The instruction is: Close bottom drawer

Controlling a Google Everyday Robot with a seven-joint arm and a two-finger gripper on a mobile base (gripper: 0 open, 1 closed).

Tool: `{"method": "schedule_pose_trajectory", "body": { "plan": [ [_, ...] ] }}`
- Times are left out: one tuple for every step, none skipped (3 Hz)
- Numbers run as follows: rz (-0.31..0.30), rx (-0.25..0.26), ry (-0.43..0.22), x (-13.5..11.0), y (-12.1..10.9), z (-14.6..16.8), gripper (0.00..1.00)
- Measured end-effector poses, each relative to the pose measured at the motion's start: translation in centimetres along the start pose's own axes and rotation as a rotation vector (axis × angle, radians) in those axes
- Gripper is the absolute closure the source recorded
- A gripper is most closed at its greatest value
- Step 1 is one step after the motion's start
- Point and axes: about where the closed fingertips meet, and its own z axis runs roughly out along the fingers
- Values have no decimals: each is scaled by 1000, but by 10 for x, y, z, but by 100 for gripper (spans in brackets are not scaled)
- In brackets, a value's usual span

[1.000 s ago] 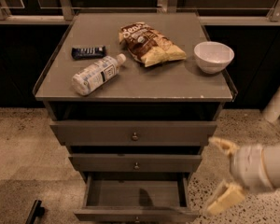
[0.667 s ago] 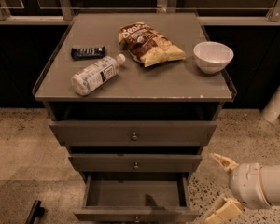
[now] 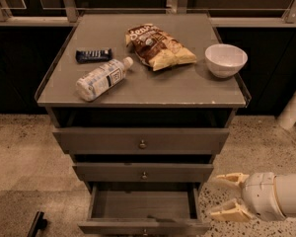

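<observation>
Three drawers are stacked in a grey-brown wooden cabinet (image 3: 227, 127), seen from above and in front, standing on a speckled floor (image 3: 19, 152). Its flat top (image 3: 187, 88) carries four things.

The top drawer (image 3: 98, 141) has the tallest front, and the middle drawer (image 3: 103, 173) below it is slimmer. Each has a small round knob at its centre. The bottom drawer (image 3: 108, 227) is pulled out towards the viewer, its inside open to view and its front panel at the lower edge of the scene.

At lower right, a pale robot arm reaches in from the right edge. Its gripper (image 3: 221, 196) hangs above the floor, just beside the right front corner of the bottom drawer. The two tan fingers (image 3: 231, 178) are spread apart with nothing between them; whether they touch the drawer cannot be told.

On the cabinet top:
- A brown bag of chips (image 3: 158, 46) lies near the back centre.
- A clear plastic bottle (image 3: 101, 79) lies on its side at front left.
- A white bowl (image 3: 226, 59) stands upright at the right.
- A dark candy bar (image 3: 93, 56) lies just behind the bottle.
</observation>
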Motion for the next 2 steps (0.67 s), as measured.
{"method": "schedule_pose_trajectory", "body": {
  "plan": [
    [0, 0, 0, 0, 0, 0, 64],
    [19, 28, -30, 24, -18, 14, 87]
  ]
}}
